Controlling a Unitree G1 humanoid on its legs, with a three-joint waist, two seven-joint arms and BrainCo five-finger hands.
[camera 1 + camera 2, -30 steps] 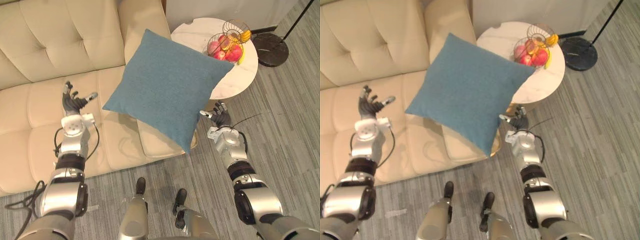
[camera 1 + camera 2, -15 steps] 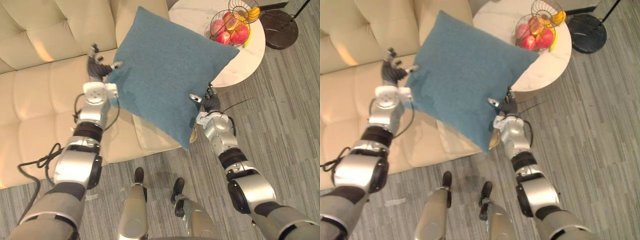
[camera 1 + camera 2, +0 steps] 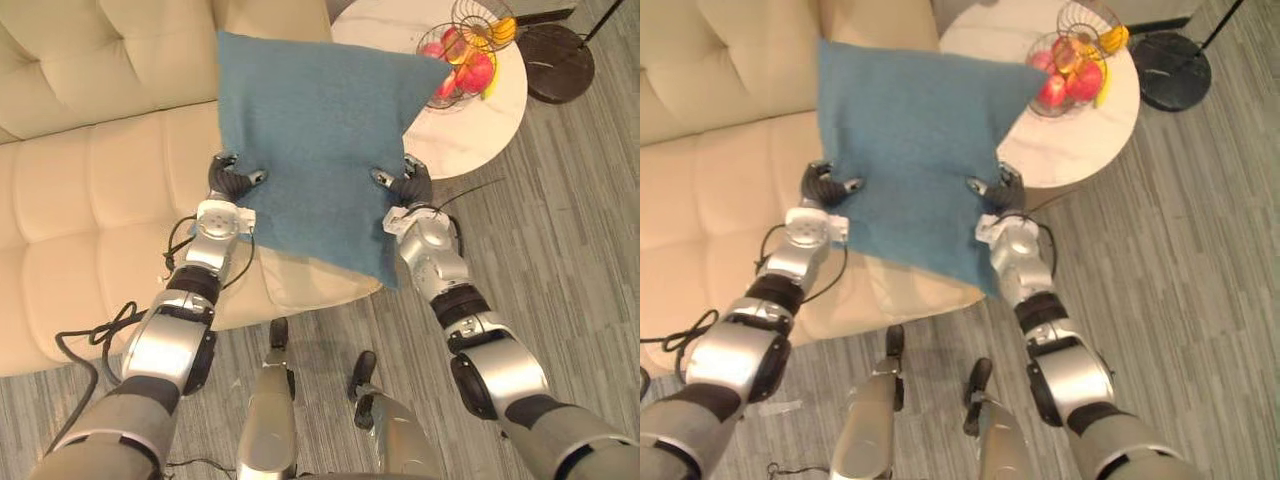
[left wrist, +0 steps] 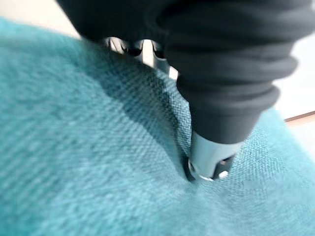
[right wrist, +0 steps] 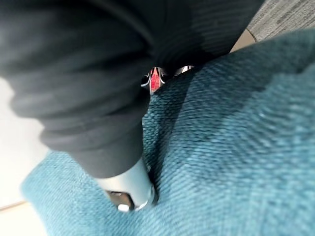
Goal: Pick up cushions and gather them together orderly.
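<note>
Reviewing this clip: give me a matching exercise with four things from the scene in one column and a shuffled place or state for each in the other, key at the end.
Things
1. blue cushion
2. wire fruit basket
3. round white table
4. cream sofa

Places or states
A. on the table, holding red and yellow fruit
B. below and behind the cushion
C. resting on the sofa's arm, the left hand and right hand closing on it
D. on the grey floor at the sofa's end

Pairs: 1-C, 2-A, 3-D, 4-B

Head stereo pair downward over sofa (image 3: 90,190) and cushion (image 3: 310,140); wrist views tight against its fabric.
</note>
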